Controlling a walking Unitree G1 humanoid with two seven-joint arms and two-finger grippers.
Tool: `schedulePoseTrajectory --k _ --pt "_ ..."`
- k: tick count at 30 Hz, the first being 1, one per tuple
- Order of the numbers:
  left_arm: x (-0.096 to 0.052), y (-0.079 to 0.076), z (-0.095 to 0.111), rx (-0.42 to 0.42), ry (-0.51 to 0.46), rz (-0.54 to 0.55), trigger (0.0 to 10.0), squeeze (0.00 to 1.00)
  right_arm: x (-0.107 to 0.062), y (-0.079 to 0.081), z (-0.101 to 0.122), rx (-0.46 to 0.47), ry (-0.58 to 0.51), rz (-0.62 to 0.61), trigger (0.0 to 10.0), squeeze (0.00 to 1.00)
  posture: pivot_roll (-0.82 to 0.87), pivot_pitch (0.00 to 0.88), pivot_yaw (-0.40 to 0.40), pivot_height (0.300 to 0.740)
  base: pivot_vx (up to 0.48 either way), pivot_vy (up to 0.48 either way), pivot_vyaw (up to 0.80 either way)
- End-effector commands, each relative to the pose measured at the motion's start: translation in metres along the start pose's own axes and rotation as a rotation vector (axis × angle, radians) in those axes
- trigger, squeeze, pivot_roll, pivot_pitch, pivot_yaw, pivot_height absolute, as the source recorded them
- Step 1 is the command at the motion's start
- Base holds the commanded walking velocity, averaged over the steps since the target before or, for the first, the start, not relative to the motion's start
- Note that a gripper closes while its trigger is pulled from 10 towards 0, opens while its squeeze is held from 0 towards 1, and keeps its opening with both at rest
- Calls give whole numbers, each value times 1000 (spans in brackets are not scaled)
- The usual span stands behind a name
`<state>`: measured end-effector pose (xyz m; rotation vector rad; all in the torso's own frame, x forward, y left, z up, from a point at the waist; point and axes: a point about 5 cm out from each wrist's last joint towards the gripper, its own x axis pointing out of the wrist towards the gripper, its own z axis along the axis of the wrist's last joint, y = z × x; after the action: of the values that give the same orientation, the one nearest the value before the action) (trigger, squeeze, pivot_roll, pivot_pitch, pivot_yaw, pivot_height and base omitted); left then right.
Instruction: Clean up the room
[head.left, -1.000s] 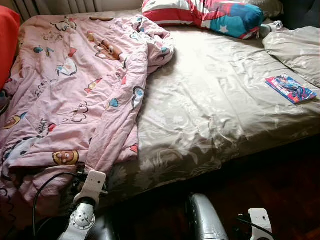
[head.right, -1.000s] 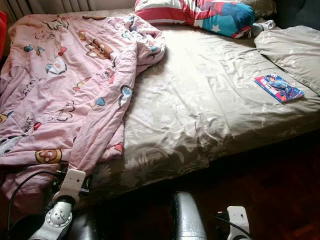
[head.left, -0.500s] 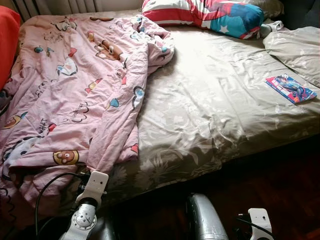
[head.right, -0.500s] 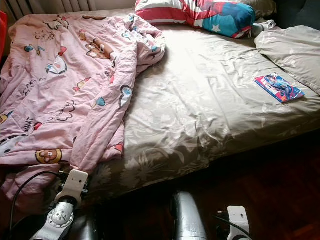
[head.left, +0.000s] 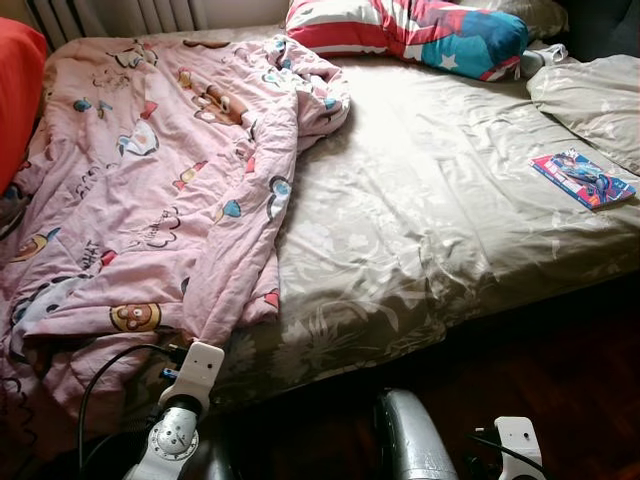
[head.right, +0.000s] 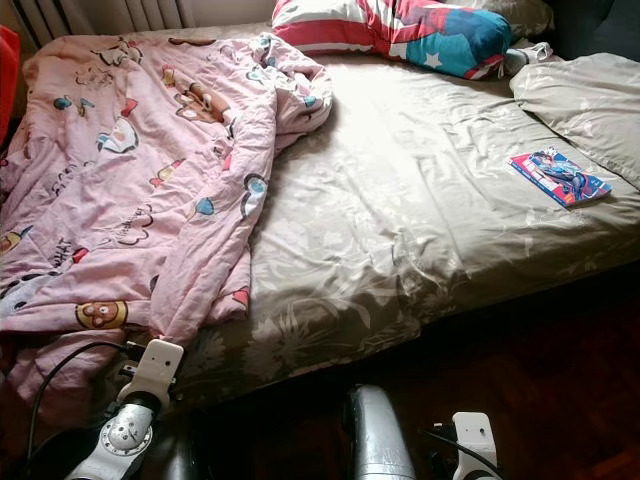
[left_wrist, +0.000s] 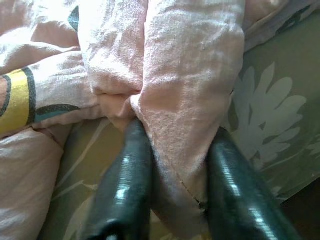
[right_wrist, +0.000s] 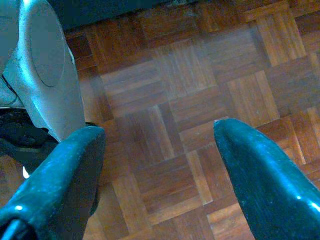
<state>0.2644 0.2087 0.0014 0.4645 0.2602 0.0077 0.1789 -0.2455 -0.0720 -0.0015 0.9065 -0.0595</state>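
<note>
Left gripper (left_wrist: 172, 150) pinches the near edge of the pink quilt (head.left: 150, 190) at the bed's near left corner.

On the far left an orange cushion (head.left: 18, 90) leans at the bed's edge; beside it the pink cartoon-print quilt lies bunched over the left half of the bed (head.left: 430, 230), its near hem hanging off the edge, where the left gripper's two black fingers (left_wrist: 125, 185) close on a fold of it. The olive floral sheet lies bare across the middle and right. A striped, starred pillow (head.left: 420, 28) sits at the far side, a thin comic book (head.left: 582, 178) lies flat near the right edge, just beside a beige pillow (head.left: 595, 95). The right gripper (right_wrist: 160, 150) hangs spread apart over the parquet floor (right_wrist: 200, 90).
</note>
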Motion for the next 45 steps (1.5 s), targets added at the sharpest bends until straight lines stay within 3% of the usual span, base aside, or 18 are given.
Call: schedulePoseTrajectory --k 1,6,9,15,20,21,22,23,31,45 --pt "-5 -2 -7 0 17 -21 0 0 -1 1 -4 10 10 -5 10000 0 -29 59 -33 545 0 0 0" --pt "-7 0 -7 -20 2 -14 0 0 -1 1 -4 10 10 -2 10000 0 -18 66 -34 545 0 0 0" --pt "-9 0 -8 -125 10 6 0 0 -1 1 -4 13 10 0 10000 0 -17 74 -35 545 0 0 0" --pt "-9 2 -7 -193 -3 20 0 0 -1 2 -5 19 11 -2 10000 0 -12 83 -31 545 0 0 0" --pt "-8 7 7 -317 -97 27 0 0 -1 2 -6 14 14 4 10000 0 -6 92 -28 545 0 0 0" --pt "-7 8 12 -332 -137 25 8118 0 -1 2 -5 11 14 7 10000 0 -7 100 -27 545 0 0 0" --pt "-7 8 14 -334 -147 21 8118 0 -1 2 -5 9 14 8 10000 0 -7 100 -27 545 0 0 0" --pt "-7 7 17 -349 -161 18 10000 0 -1 3 -5 22 8 16 10000 0 -7 102 -27 545 0 0 0" --pt "-5 7 28 -395 -204 -1 10000 0 -1 4 -6 42 6 16 10000 0 -10 102 -22 585 0 0 0" --pt "-5 9 29 -409 -206 -4 10000 0 -1 4 -6 48 7 16 10000 0 -9 96 -20 670 0 0 0"
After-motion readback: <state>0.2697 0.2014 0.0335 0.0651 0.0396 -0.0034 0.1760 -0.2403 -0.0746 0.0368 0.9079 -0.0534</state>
